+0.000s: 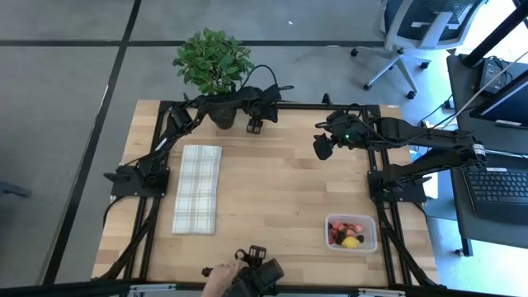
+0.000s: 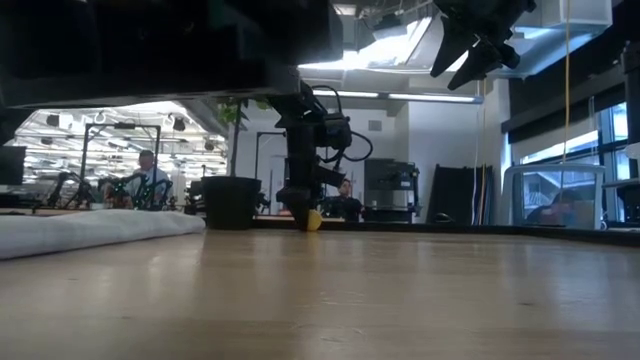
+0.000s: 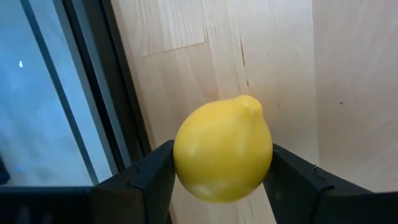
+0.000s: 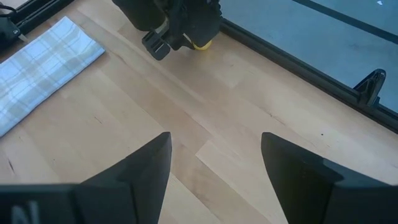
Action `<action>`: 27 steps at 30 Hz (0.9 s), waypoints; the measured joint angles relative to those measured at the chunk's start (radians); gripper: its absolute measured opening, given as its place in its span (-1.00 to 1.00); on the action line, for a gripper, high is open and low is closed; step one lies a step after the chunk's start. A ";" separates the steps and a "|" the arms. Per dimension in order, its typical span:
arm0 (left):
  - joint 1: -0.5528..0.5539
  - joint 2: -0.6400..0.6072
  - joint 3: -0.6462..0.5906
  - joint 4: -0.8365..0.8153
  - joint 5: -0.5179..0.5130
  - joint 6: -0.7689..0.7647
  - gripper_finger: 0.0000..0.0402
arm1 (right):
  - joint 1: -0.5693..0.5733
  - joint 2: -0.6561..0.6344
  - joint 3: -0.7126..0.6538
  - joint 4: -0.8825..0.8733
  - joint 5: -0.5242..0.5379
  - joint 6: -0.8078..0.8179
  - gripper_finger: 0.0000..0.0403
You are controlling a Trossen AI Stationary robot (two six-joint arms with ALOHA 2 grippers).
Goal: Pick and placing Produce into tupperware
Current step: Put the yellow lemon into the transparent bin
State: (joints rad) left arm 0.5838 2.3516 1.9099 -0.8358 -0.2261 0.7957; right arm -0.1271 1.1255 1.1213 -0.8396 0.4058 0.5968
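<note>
A yellow toy lemon (image 3: 222, 158) sits on the wooden table near its far edge, next to the potted plant (image 1: 213, 62). My left gripper (image 1: 254, 126) reaches down over the lemon and is shut on it. The clear tupperware (image 1: 375, 233) stands near the front right corner with several small red, dark and yellow produce pieces (image 1: 346, 233) inside. My right gripper (image 1: 323, 147) hangs open high above the table's far right part, with nothing between its fingers (image 4: 146, 171). My left gripper pinches the lemon between its two fingers, one on each of its rounded sides (image 3: 181, 163). The fingers come steeply from above. The lemon's nubbed end (image 3: 250, 104) points away from the gripper, and its underside rests on the table (image 2: 314, 224).
A folded white-and-grey plaid cloth (image 1: 198, 188) lies left of centre. Black frame rails (image 1: 379, 165) run along the table's edges. A person's hand (image 1: 219, 276) and a dark device show at the near edge. Bare wood lies between the cloth and the tupperware.
</note>
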 joint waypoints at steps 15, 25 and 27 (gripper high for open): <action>-0.010 0.001 0.000 0.022 -0.007 0.000 -0.02 | 0.000 0.000 0.000 0.000 0.000 0.000 0.24; -0.026 -0.038 0.000 0.007 0.015 -0.004 -0.02 | 0.000 0.000 0.000 0.001 0.000 0.000 0.24; -0.036 -0.069 0.000 0.012 0.040 -0.004 -0.02 | 0.000 0.000 0.000 0.003 0.000 0.000 0.24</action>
State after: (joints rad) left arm 0.5474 2.2828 1.9095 -0.8241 -0.1866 0.7918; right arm -0.1268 1.1255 1.1213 -0.8369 0.4061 0.5968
